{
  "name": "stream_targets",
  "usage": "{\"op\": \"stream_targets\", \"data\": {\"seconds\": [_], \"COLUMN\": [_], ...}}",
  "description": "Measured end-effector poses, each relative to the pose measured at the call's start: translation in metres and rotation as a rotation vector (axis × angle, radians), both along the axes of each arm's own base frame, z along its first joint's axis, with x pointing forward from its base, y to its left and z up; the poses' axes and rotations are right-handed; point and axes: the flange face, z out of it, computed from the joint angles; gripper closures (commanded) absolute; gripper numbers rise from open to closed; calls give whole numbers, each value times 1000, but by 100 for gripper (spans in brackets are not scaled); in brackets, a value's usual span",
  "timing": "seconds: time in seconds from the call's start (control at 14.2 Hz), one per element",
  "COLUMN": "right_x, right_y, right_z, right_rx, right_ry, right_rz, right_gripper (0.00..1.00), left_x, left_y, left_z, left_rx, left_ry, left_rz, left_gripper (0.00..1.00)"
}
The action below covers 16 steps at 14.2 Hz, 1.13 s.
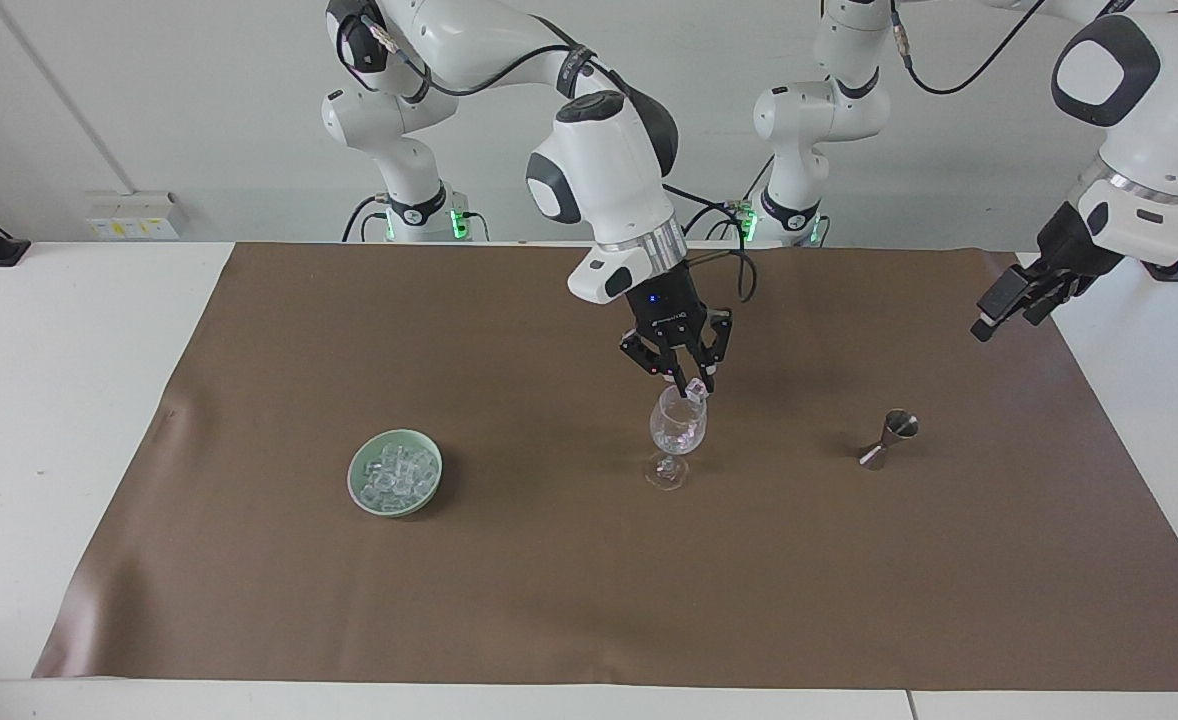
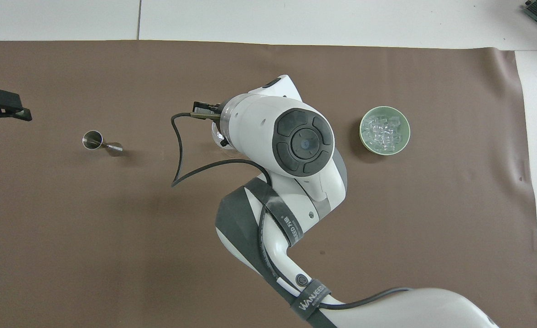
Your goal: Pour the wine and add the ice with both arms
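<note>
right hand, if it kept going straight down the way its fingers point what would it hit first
The wine glass: the right hand, shut on an ice cube, points down at the glass's open mouth, so it would likely meet the rim or bowl first, though depth is uncertain.

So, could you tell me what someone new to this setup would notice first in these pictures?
First the right gripper, shut on an ice cube directly over the stemmed glass in the middle of the brown mat. Next the green bowl of ice toward the right arm's end, and the steel jigger toward the left arm's end. The left gripper waits open above the mat's edge there.
</note>
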Motion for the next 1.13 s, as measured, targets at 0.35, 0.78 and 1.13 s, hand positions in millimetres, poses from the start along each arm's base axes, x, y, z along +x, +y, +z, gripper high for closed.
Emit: {"op": "stream_targets", "data": {"seconds": [0.35,0.78,1.13], "right_x": [1,1,1], "right_y": [-4,-8,-8], "right_z": [-10,-29,-38], "right_rx": [-22,-46,-54], "right_ry": [8,37,48], "right_rz": [0,-1,0], "right_gripper": [100,100,100], "left_x": [-17,-23,-31], "left_y": [-48,-64,-59], "left_z": [12,8,18], "left_rx": [83,83,85], "left_ry": [29,70,69], "left_rz": [-168,-214,-250], "left_gripper": [0,0,0]}}
